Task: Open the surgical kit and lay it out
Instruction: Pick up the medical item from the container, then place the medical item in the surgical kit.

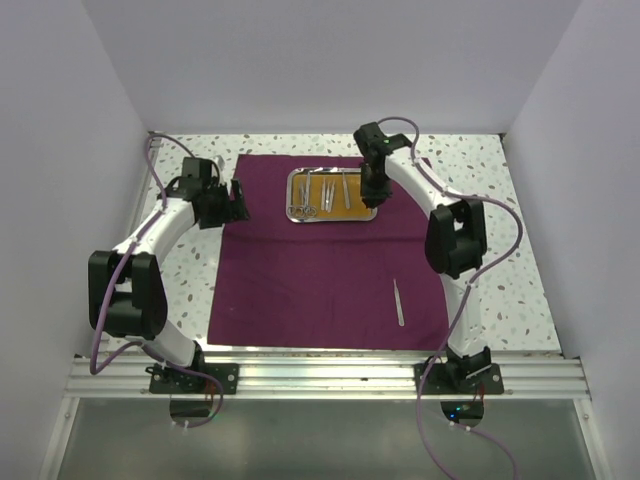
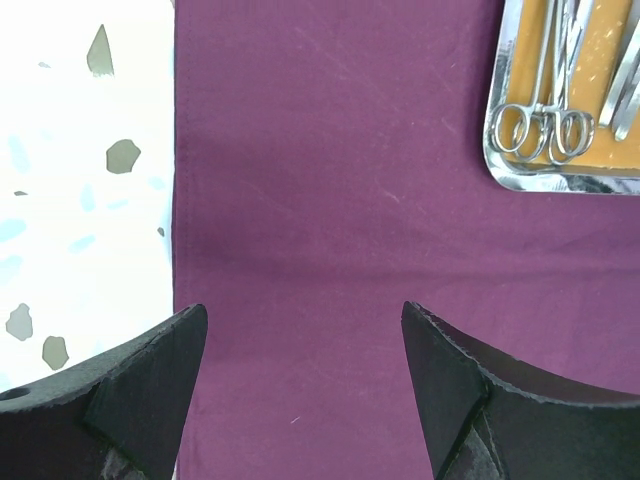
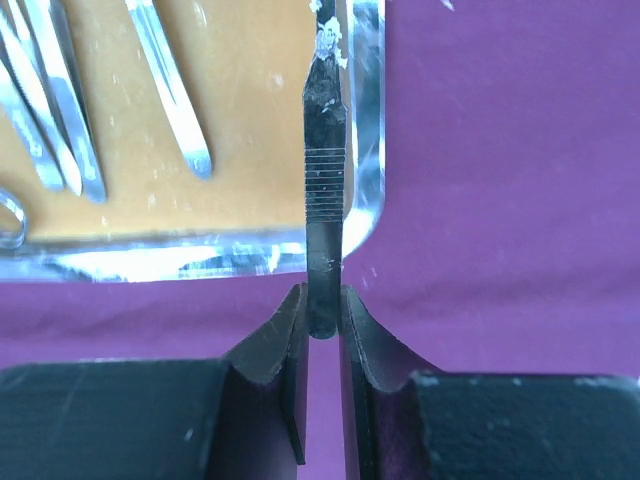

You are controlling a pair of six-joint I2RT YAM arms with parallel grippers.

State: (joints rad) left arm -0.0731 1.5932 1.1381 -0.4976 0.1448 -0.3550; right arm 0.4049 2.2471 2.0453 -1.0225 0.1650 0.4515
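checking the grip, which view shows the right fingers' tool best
Right wrist: the ridged steel tool sits mid-frame, its end pinched between the fingers. Top external hides it under the right arm; left wrist misses it.

Plain pale lilac walls (image 1: 300, 60) around a white speckled tabletop (image 1: 500, 250), aluminium rail (image 1: 330, 375) along its near edge

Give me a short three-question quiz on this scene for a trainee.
1. True or false: the left gripper is open and holds nothing.
2. The right gripper is clamped on: A) scissors, B) a thin steel tool by the tray's rim, C) nothing.
3. How many tools lie on the cloth outside the tray?
Key: 1 true; 2 B; 3 one: the loose tool.
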